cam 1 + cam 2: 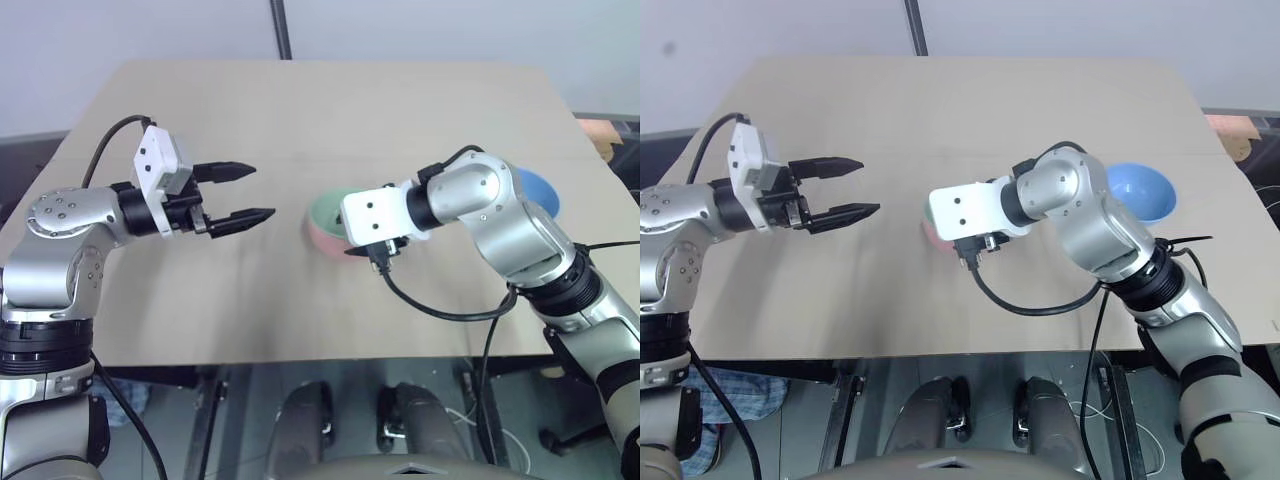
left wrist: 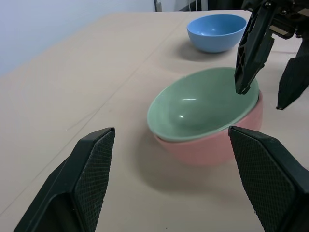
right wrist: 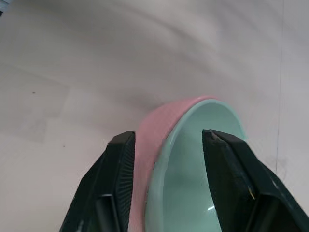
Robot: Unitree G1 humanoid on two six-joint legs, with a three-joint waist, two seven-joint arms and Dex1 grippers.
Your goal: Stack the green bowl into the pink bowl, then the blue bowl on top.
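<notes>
The green bowl [image 2: 203,104] sits nested in the pink bowl [image 2: 212,145] near the table's middle, slightly tilted. My right gripper [image 3: 166,137] is open and straddles the rims of both bowls. One finger is outside the pink wall and the other hangs over the green bowl's inside. The blue bowl [image 1: 1145,190] stands alone on the table to the right, behind my right arm. My left gripper [image 1: 262,190] hovers open and empty to the left of the stacked bowls, pointing toward them and well apart from them.
The tan table [image 1: 300,100] has bare room at the back and on the left. Its front edge runs just below my arms. A dark pole [image 1: 283,30] rises behind the far edge. My right arm's cable [image 1: 440,310] hangs low over the table's front.
</notes>
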